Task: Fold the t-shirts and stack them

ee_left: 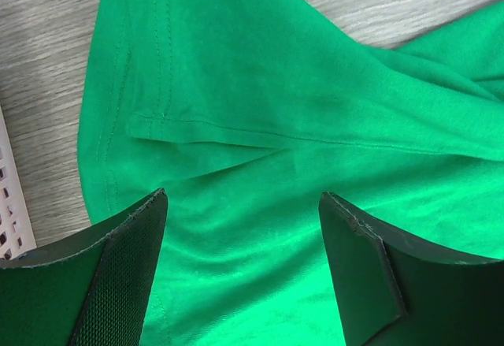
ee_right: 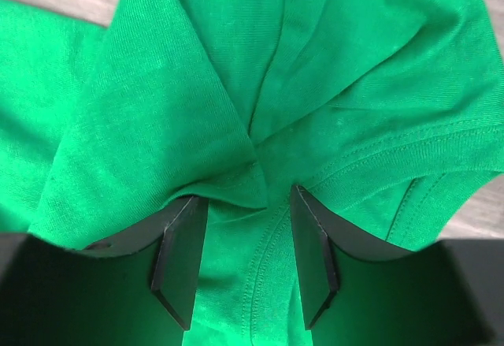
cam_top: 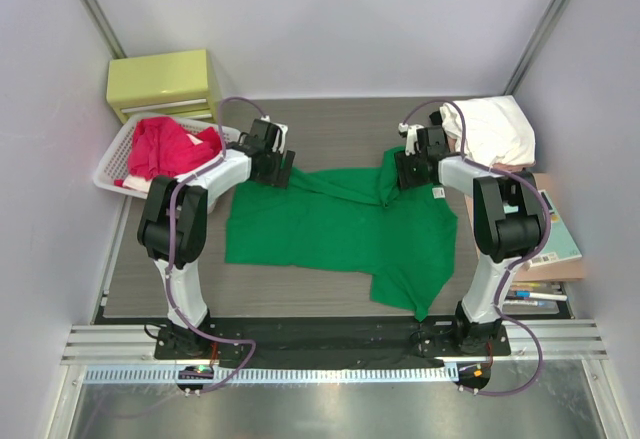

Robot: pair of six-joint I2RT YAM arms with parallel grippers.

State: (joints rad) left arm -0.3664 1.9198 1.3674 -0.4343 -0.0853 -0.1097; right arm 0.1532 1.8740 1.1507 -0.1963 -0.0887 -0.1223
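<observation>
**Reading one tiny tag as two pincers stand over the green shirt**

We find one label: a small white tag at the neck of the green shirt, just beside the right arm's wrist. Its print is too small for us to read. The teal book at the right edge of the table is no clearer, and we cannot make out a title.

The green shirt lies spread across the middle of the table, between the two arms. Its neck end is to the right and one corner trails toward the near edge. At far left, red shirts are heaped in the white basket, and a white shirt rests at the far right corner.

The left pincer stands wide, both fingers well apart over the shirt's far left edge. Beyond the gap we see a folded bottom corner of the shirt with its stitched hem and a seam running across. Nothing is held; whether the fingertips touch the cloth we cannot tell. The basket's slats show just beside that corner.

The right pincer stands about half open at the shirt's far right, near the collar. A peaked fold of green cloth comes to a point between its fingers, with creases fanning away from it. A stitched collar band runs under the gap. The cloth there looks loose rather than squeezed, so we read no grip, though the fold's tip appears to brush the finger on the left of that view.
</observation>
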